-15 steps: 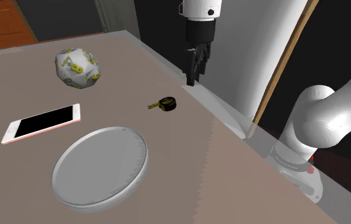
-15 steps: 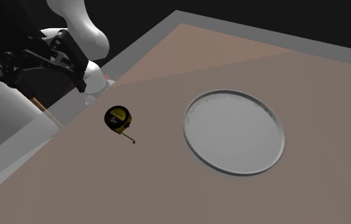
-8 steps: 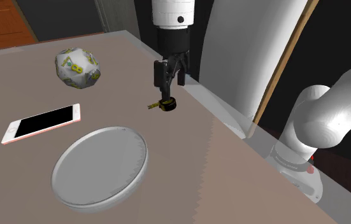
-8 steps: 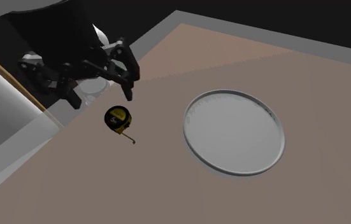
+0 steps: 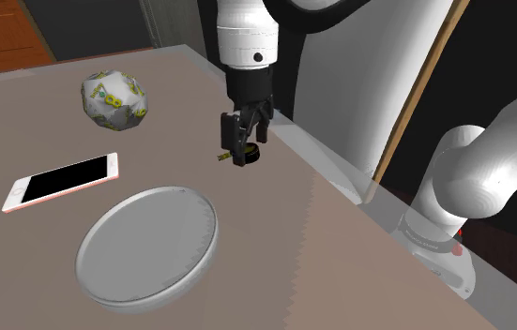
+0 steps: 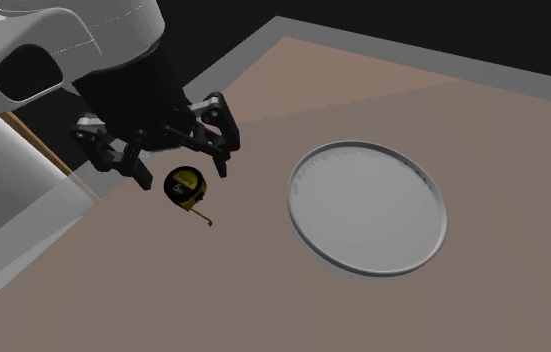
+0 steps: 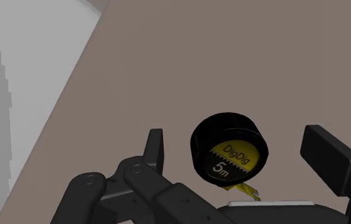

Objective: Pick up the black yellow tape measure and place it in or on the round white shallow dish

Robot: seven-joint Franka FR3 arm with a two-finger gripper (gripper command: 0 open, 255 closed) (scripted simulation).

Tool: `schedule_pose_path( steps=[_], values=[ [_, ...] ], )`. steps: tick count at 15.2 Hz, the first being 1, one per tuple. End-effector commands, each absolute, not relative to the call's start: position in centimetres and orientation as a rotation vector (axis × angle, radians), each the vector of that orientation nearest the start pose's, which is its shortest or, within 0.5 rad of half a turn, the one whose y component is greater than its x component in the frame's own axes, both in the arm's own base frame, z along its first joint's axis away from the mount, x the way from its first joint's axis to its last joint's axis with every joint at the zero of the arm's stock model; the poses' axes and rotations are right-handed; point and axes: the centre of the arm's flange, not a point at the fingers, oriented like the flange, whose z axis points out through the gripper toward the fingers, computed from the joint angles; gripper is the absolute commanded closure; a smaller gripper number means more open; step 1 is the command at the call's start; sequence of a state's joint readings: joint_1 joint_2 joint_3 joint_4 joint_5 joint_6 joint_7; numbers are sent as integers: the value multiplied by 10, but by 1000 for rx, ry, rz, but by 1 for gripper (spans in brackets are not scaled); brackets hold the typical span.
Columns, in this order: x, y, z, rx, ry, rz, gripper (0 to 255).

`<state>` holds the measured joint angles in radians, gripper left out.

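Note:
The black and yellow tape measure [image 6: 184, 187] lies flat on the brown table near its edge, a short yellow tab sticking out. My gripper [image 6: 183, 177] is open and hangs just above it, one finger on each side, neither touching. In the wrist view the tape measure [image 7: 229, 149] sits between the two fingers, closer to one of them, under the gripper [image 7: 236, 137]. In the shoulder view the gripper [image 5: 244, 150] partly hides the tape measure [image 5: 252, 153]. The round white shallow dish [image 5: 146, 246] lies empty toward the shoulder view's lower left, also seen as the dish [image 6: 368, 207].
A smartphone [image 5: 61, 182] with a black screen lies beyond the dish at the shoulder view's left. A white many-sided ball [image 5: 114, 100] with yellow-green marks sits behind it. The table's grey edge [image 5: 331, 173] runs close to the tape measure, with a white pillar [image 5: 378, 66] behind.
The gripper has swung in from over the table's edge and come down over the tape measure, now straddling it. The tape measure and the dish have not moved.

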<state>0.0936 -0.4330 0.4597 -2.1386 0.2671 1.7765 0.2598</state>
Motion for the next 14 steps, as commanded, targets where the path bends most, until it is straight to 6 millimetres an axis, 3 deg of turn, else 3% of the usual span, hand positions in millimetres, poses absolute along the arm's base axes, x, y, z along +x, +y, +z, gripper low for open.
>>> schedule_pose_path(
  steps=[1, 8, 9, 14],
  values=[
    [348, 275, 553, -3042, -318, -7, 0],
    [348, 275, 553, -3042, -318, -7, 0],
    [348, 275, 553, -3042, -318, -7, 255],
    [348, 274, 552, -3042, -318, -7, 255]
  ],
)
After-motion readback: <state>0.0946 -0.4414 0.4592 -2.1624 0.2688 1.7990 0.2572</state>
